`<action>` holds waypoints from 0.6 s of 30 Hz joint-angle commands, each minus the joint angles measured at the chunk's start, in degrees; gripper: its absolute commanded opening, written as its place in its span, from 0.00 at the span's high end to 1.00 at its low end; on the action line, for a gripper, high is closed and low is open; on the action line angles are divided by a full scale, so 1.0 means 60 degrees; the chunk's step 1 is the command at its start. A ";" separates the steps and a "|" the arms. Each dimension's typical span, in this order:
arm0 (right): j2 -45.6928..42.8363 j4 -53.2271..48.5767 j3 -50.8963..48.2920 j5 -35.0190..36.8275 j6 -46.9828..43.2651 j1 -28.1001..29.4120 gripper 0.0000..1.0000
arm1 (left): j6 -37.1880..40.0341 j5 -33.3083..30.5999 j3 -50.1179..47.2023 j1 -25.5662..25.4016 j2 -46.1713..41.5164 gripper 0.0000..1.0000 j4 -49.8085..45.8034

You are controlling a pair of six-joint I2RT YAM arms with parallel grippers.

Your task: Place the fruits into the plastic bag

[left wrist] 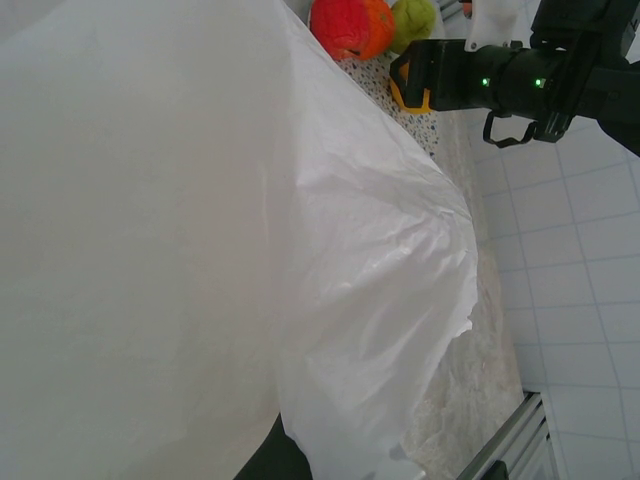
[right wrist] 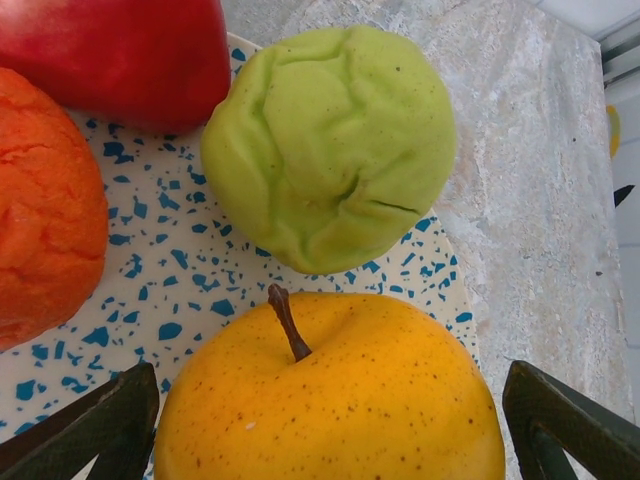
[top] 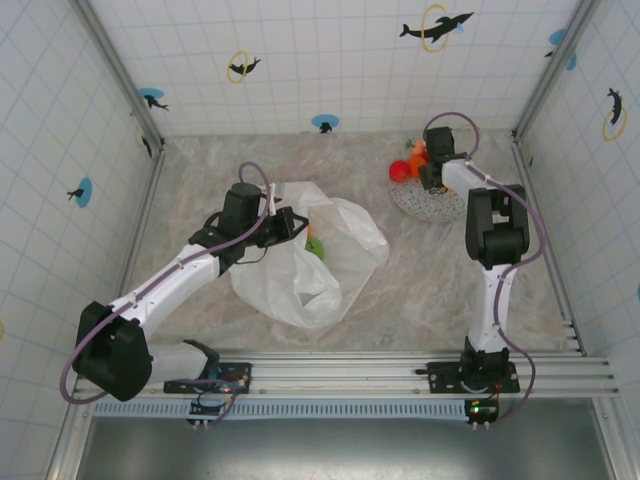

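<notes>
No word, number or brand name can be read on anything here. The only marks are picture stickers on the tiled walls. A black dolphin in a yellow ring point(top: 437, 26) is at 1 o'clock and another ringed dolphin point(top: 243, 67) at 11 o'clock. A dolphin on a blue disc point(top: 324, 123) is at 12 o'clock and a second blue-disc dolphin point(top: 82, 191) at 9 o'clock.

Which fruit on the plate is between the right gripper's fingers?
The yellow fruit with the brown stem: it sits between the fingers of the right gripper, while the green fruit, red fruit and orange fruit lie farther off.
</notes>
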 commanded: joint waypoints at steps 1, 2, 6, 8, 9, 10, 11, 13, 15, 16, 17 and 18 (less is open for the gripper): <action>0.0297 -0.0278 0.0410 0.0002 -0.0072 -0.0100 0.10 | 0.0007 0.0045 0.0262 0.0057 0.0018 1.00 -0.0085; 0.0318 -0.0279 0.0426 -0.0014 -0.0061 -0.0112 0.10 | 0.0008 0.0050 0.0262 0.0066 0.0037 1.00 -0.0080; 0.0461 -0.0411 0.0553 -0.0091 -0.0076 -0.0159 0.12 | 0.0012 0.0061 0.0241 0.0057 0.0042 1.00 -0.0079; 0.0505 -0.0488 0.0605 -0.0125 -0.0081 -0.0182 0.14 | 0.0005 0.0063 0.0215 0.0057 0.0005 1.00 -0.0080; 0.0509 -0.0516 0.0640 -0.0142 -0.0077 -0.0189 0.15 | 0.0010 0.0068 0.0214 0.0061 -0.0008 1.00 -0.0089; 0.0487 -0.0547 0.0653 -0.0162 -0.0082 -0.0197 0.16 | 0.0012 0.0050 0.0191 0.0061 -0.0035 1.00 -0.0076; 0.0454 -0.0564 0.0638 -0.0193 -0.0069 -0.0192 0.17 | 0.0014 0.0059 0.0178 0.0065 -0.0051 1.00 -0.0081; 0.0364 -0.0596 0.0658 -0.0242 -0.0061 -0.0189 0.20 | 0.0019 0.0046 0.0154 0.0065 -0.0069 1.00 -0.0089; 0.0207 -0.0632 0.0645 -0.0263 -0.0026 -0.0188 0.22 | 0.0021 0.0046 0.0156 0.0057 -0.0096 1.00 -0.0114; 0.0128 -0.0668 0.0645 -0.0286 0.0004 -0.0189 0.23 | 0.0022 0.0046 0.0146 0.0060 -0.0106 1.00 -0.0117; 0.0000 -0.0686 0.0618 -0.0311 0.0038 -0.0191 0.23 | 0.0034 0.0037 0.0141 0.0061 -0.0113 1.00 -0.0093; -0.0134 -0.0725 0.0586 -0.0356 0.0067 -0.0191 0.23 | 0.0027 0.0042 0.0131 0.0057 -0.0127 1.00 -0.0098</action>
